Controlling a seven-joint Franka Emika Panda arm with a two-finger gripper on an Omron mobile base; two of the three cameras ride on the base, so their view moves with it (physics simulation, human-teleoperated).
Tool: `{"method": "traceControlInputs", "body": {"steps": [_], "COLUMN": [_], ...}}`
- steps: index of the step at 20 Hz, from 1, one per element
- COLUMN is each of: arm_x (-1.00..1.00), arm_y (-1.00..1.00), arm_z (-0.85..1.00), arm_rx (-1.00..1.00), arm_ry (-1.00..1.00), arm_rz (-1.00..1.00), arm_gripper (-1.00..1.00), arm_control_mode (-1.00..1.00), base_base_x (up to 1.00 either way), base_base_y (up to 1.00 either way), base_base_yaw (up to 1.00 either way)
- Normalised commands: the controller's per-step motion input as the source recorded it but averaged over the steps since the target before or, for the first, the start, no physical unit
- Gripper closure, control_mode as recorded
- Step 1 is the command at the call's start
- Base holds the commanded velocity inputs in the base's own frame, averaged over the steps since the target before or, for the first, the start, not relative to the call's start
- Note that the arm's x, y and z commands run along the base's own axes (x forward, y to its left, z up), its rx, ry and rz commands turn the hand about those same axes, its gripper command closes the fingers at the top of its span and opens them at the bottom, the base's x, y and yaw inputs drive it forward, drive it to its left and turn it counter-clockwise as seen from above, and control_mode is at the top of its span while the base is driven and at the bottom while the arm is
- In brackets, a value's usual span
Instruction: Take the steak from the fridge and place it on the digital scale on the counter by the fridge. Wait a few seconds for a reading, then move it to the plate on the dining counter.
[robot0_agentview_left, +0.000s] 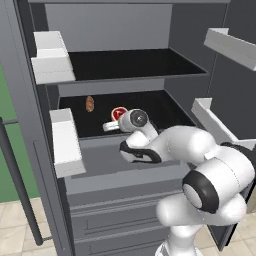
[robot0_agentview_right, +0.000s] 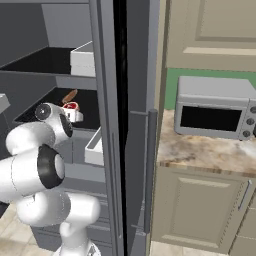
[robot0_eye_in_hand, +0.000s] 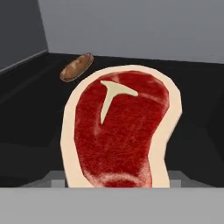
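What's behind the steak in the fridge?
A brown oblong bread-like item lies apart on the dark shelf behind the steak; the shelf directly behind the steak is hidden.

The gripper (robot0_agentview_right: 75, 114) holds the steak (robot0_agentview_right: 70, 106) inside the fridge (robot0_agentview_right: 107, 75), near a brown item (robot0_agentview_right: 70, 95).

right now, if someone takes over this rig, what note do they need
Gripper: closed on the steak, inside the fridge over the dark lower shelf.
A brown bread-like piece lies further back on that shelf.
Counter right of the fridge carries a microwave.
Done: fridge open, steak gripped.
Left: pull it out, weigh it on the scale, wait, then put it on the plate.
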Motion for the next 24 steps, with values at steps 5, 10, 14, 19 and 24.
{"method": "traceControlInputs", "body": {"steps": [5, 10, 14, 19, 24], "arm_x": [-1.0, -1.0, -1.0, -1.0, -1.0], "arm_y": [-0.16, -0.16, -0.15, -0.06, 0.0], "arm_z": [0.99, 1.0, 1.0, 0.89, 0.69], "arm_rx": [0.18, 0.19, 0.16, 0.07, 0.02], "arm_ry": [-0.04, 0.0, 0.0, 0.03, 0.14], "arm_rz": [0.0, 0.0, 0.0, 0.0, -0.01], "arm_gripper": [1.0, 1.0, 1.0, 1.0, 1.0], "arm_control_mode": [-1.0, -1.0, -1.0, -1.0, -1.0], "base_base_x": [0.0, 0.0, 0.0, 0.0, 0.0], "base_base_y": [0.0, 0.0, 0.0, 0.0, 0.0], "base_base_yaw": [0.0, 0.0, 0.0, 0.0, 0.0]}}
